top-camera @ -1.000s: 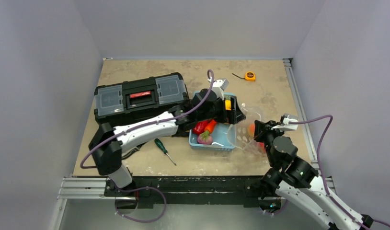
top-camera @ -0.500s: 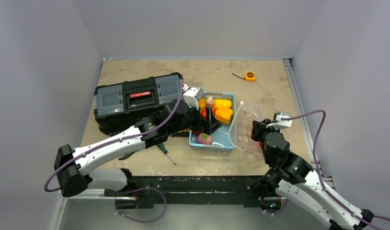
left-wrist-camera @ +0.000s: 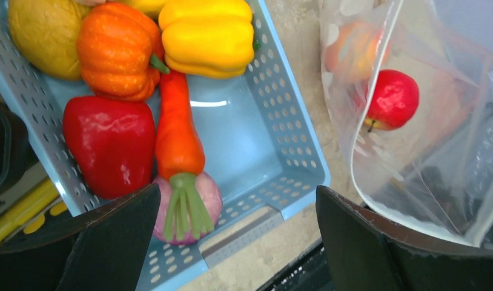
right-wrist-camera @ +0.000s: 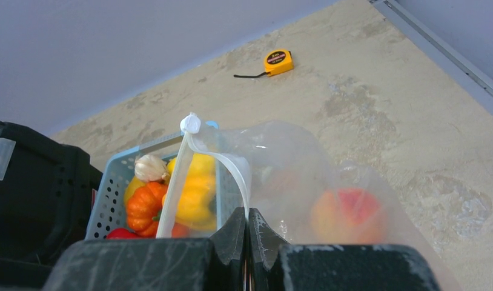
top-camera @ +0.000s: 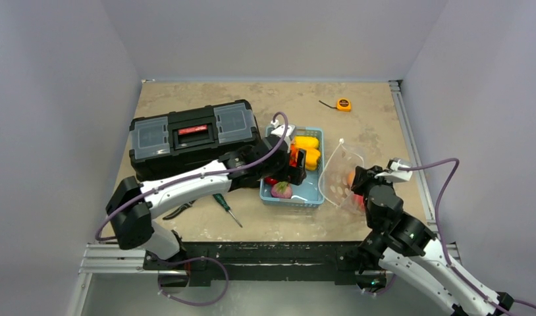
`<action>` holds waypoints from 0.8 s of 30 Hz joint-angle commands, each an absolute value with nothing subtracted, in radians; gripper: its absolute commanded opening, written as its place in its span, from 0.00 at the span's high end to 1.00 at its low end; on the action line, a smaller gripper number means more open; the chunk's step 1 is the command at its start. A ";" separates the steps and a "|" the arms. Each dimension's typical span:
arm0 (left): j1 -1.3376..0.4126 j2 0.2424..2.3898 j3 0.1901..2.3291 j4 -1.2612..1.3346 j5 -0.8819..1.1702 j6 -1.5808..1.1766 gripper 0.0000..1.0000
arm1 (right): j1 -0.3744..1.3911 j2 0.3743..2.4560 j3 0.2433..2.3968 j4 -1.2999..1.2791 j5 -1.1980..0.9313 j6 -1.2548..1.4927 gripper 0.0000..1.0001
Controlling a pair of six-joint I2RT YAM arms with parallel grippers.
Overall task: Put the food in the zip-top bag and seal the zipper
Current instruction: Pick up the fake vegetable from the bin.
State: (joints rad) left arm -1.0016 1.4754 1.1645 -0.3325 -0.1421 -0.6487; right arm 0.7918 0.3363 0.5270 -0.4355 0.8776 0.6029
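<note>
The clear dotted zip-top bag [top-camera: 340,176] stands right of the blue basket. A red apple [left-wrist-camera: 392,97] and an orange fruit [left-wrist-camera: 352,51] lie inside it. My right gripper [right-wrist-camera: 248,221] is shut on the bag's mouth edge and holds the whitish zipper [right-wrist-camera: 173,188] up. My left gripper [left-wrist-camera: 237,191] is open and empty above the basket's near end, and also shows in the top view [top-camera: 294,168]. The basket holds a yellow pepper [left-wrist-camera: 208,36], orange pumpkin [left-wrist-camera: 117,51], red pepper [left-wrist-camera: 111,145], carrot [left-wrist-camera: 177,133], purple onion [left-wrist-camera: 192,209] and a yellow piece [left-wrist-camera: 41,36].
The light blue slotted basket [top-camera: 313,197] sits mid-table. A black toolbox [top-camera: 189,135] stands to its left, with a green screwdriver [top-camera: 224,207] in front of it. An orange tape measure [top-camera: 344,104] lies at the back right. A metal rail [top-camera: 410,145] runs along the right edge.
My left gripper drew back from the basket's far right end to its left side, then came over its near middle. My right gripper kept hold of the bag, which shifted slightly.
</note>
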 commanded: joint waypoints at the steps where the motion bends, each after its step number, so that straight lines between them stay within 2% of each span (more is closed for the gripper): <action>1: -0.999 1.574 1.300 -0.374 -0.226 -0.591 0.00 | 0.795 0.355 0.550 -0.414 0.891 0.604 1.00; 8: -0.997 1.792 1.545 -0.462 -0.245 -0.563 0.04 | 0.795 0.330 0.546 -0.418 0.901 0.617 1.00; 11: -0.997 1.836 1.587 -0.453 -0.221 -0.663 0.05 | 0.795 0.299 0.538 -0.419 0.913 0.623 1.00; 14: -0.990 1.864 1.606 -0.484 -0.230 -0.886 0.08 | 0.796 0.286 0.534 -0.418 0.917 0.624 1.00; 17: -0.975 1.871 1.557 -0.467 -0.220 -1.167 0.08 | 0.795 0.289 0.536 -0.418 0.912 0.623 1.00; 19: -0.974 1.863 1.498 -0.438 -0.237 -1.346 0.01 | 0.795 0.296 0.535 -0.415 0.908 0.616 1.00; 24: -0.988 1.821 1.324 -0.223 -0.294 -1.619 0.00 | 0.795 0.294 0.538 -0.421 0.921 0.613 1.00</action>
